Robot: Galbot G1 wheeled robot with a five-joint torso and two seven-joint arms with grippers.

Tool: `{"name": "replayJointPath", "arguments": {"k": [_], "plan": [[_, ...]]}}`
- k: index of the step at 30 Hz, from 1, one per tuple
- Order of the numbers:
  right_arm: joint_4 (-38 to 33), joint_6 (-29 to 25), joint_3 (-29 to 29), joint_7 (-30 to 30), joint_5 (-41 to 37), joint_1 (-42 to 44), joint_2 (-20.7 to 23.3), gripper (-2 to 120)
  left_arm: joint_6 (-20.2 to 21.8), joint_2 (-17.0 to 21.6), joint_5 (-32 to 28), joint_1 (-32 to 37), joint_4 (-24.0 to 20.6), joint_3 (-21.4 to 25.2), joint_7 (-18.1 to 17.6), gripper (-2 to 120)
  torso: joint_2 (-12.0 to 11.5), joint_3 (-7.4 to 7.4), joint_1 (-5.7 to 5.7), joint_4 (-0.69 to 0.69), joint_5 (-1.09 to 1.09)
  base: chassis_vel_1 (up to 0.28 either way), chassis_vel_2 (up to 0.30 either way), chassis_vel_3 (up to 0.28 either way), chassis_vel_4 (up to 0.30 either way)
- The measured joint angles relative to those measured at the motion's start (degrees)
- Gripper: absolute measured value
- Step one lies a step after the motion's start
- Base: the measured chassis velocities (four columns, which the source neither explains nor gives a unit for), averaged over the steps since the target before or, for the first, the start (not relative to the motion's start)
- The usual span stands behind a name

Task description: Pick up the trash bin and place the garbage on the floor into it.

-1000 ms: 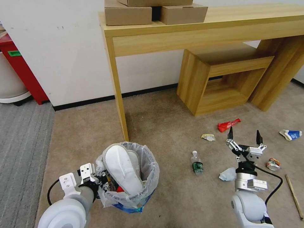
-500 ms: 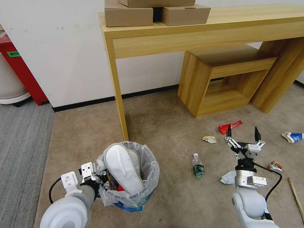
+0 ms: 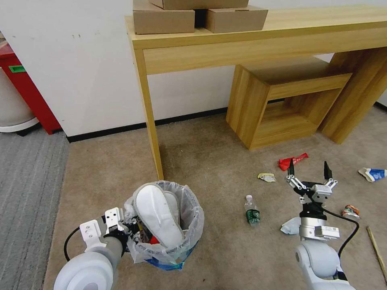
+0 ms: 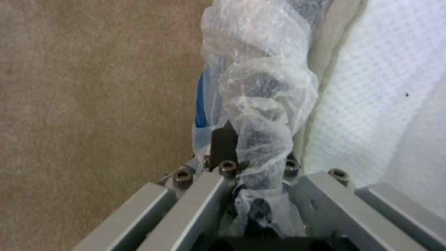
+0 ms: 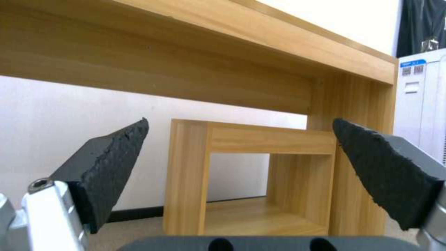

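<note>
Near left, the left tool [image 3: 121,230] is pinched on the bagged rim of the trash bin [image 3: 192,225]; the left wrist view shows the crinkled clear bag [image 4: 260,115] bunched between its fingers [image 4: 224,146]. The bin is at the near left, over the beige floor [image 3: 217,161]; whether its base touches the carpet cannot be told. Blue shows low on its side. Two white slippers [image 3: 158,214] stand upright inside the bin, soles facing up and out past the rim, with a bit of red litter beside them.

Near right, the right tool [image 3: 309,172] hovers above the floor with its black fingertips [image 5: 111,164] spread wide, nothing between them. In the right wrist view it looks toward the wooden cube shelf [image 5: 241,181].

Garbage lying on the floor: crumpled white paper [image 3: 290,226] just left of the right arm, a thin wooden stick [image 3: 377,247] at the near right edge, a small clear bottle [image 3: 252,211] between bin and right arm, a crushed can [image 3: 350,211] right of the arm. Farther out, a small yellowish wrapper [image 3: 266,177], a red wrapper [image 3: 292,161] beyond the right tool, and a blue-white carton [image 3: 373,174] at the far right.

Far side: a light wood bench [image 3: 258,40] against the white wall, cardboard boxes [image 3: 197,18] stacked on its left end, the cube shelf under it. Grey ribbed carpet [image 3: 28,201] runs along the left.
</note>
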State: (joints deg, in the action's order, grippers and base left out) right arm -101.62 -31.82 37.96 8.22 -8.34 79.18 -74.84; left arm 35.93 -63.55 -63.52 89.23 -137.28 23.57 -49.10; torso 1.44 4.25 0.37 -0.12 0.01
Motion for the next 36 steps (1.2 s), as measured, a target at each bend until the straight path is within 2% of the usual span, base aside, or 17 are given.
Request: {"name": "replayJointPath", "arguments": {"k": [23, 36], "plan": [[-0.17, 0.27, 1.02, 1.5, -0.34, 0.0, 1.6, 100, -0.03, -0.41, 0.27, 0.25, -0.05, -1.22, -0.46, 0, 0.0, 0.0, 0.0, -0.02, 0.0, -0.051, -0.054, -0.053, -0.053], [0.82, 0.29, -0.59, -0.19, 1.67, -0.66, 0.47, 100, -0.08, -0.76, 0.84, 0.47, -0.02, -1.45, -0.58, 0, 0.0, 0.0, 0.0, 0.0, -0.01, -0.016, -0.014, -0.021, -0.021]]}}
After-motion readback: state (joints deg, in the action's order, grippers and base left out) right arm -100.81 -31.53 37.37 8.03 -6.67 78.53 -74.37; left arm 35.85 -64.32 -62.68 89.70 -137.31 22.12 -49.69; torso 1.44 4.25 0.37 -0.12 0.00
